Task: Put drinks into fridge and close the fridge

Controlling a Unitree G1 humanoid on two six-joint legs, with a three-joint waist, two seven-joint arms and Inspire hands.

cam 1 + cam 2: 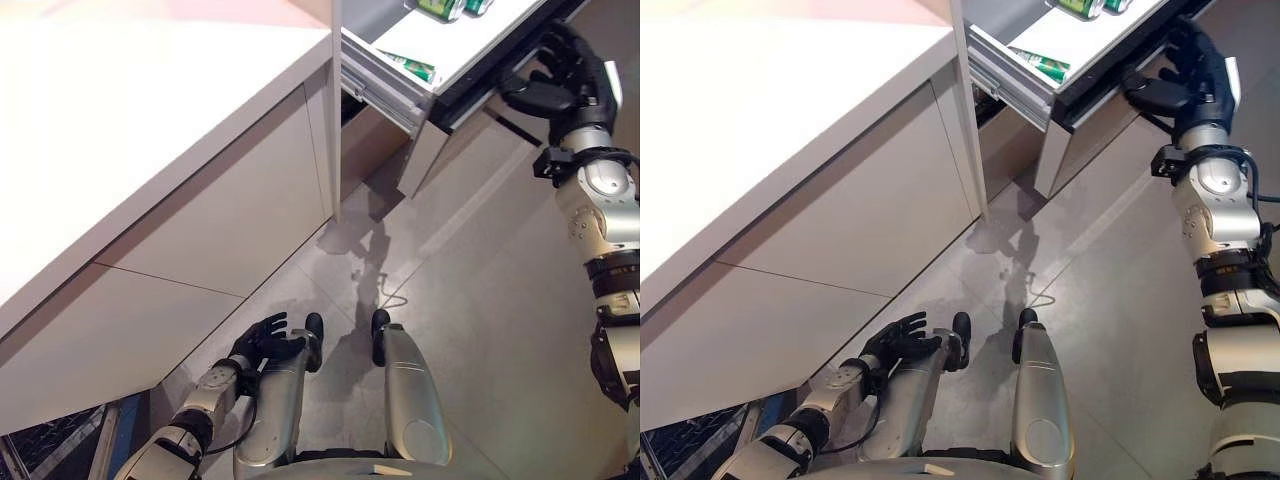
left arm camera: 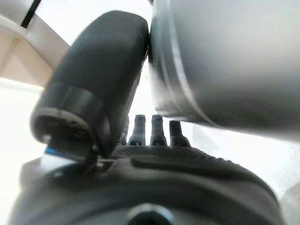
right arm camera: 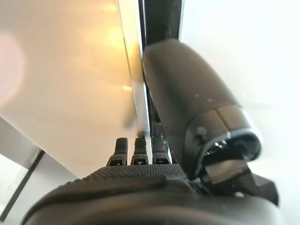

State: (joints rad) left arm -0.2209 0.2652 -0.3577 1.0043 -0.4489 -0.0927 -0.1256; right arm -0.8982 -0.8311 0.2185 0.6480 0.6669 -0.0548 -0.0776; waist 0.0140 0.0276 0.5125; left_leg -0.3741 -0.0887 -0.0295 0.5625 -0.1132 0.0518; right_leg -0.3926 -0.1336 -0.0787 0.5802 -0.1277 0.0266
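The fridge point(image 1: 385, 85) stands open at the far right of the white cabinets. Its white panel with a dark edge point(image 1: 478, 88) juts out toward me. Two green drink cans point(image 1: 440, 8) show at the top edge, and another green can point(image 1: 410, 67) lies lower inside. My right hand point(image 1: 562, 78) is raised against the panel's dark edge. In the right wrist view its fingers point(image 3: 136, 152) lie straight along that edge and hold nothing. My left hand point(image 1: 262, 340) hangs low beside my left leg, with its fingers relaxed and empty.
A long white counter point(image 1: 120, 100) with plain cabinet fronts point(image 1: 220, 220) runs along my left. A thin vertical white panel edge point(image 1: 336, 120) divides the counter from the fridge. Grey floor tiles point(image 1: 480, 300) spread out below the fridge.
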